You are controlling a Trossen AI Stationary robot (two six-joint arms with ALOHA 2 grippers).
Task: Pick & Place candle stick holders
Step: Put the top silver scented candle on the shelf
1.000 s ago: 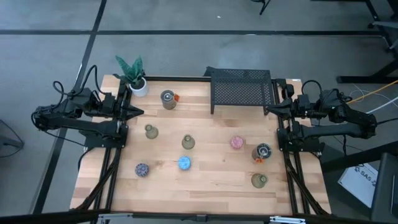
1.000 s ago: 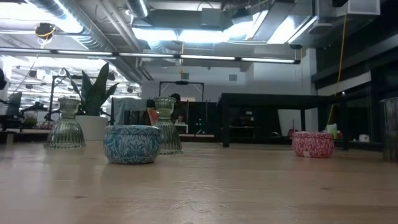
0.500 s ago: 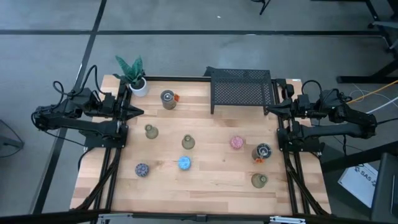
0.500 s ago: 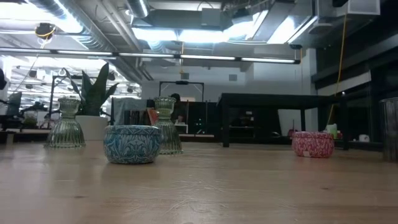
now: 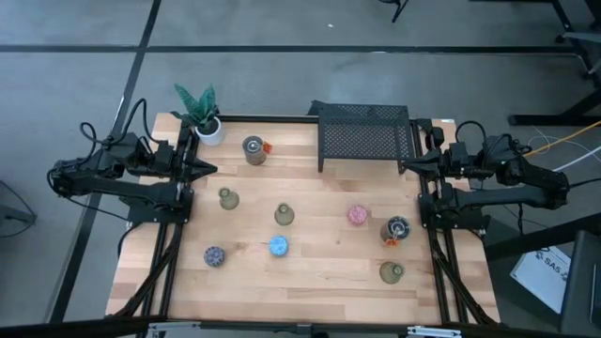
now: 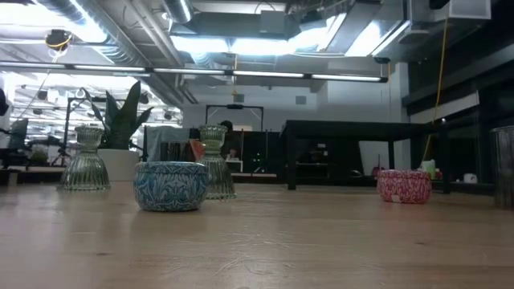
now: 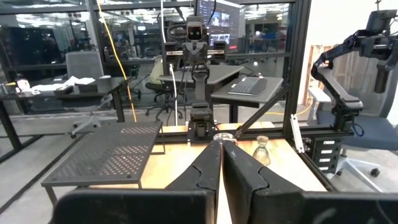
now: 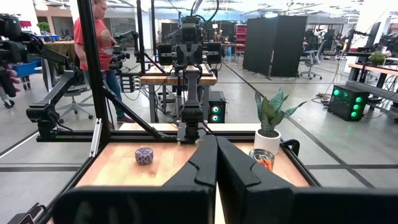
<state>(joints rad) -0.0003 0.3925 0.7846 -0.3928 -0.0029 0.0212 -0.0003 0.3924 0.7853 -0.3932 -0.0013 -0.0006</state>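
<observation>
No holder is grasped yet; both tools, left (image 5: 208, 169) and right (image 5: 406, 166), are parked closed and empty; a reach toward the olive-green glass holder (image 5: 226, 198) is judged next.

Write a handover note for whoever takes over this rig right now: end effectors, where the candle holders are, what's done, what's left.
Left end effector: shut, empty, parked at the table's left edge.
Right end effector: shut, empty, parked at the right edge beside the black rack.
Holders all stand loose on the table: silvery one near the plant, green glass ones, pink, blue, speckled, second silvery.
Done: none gripped.
Left: every holder.
</observation>
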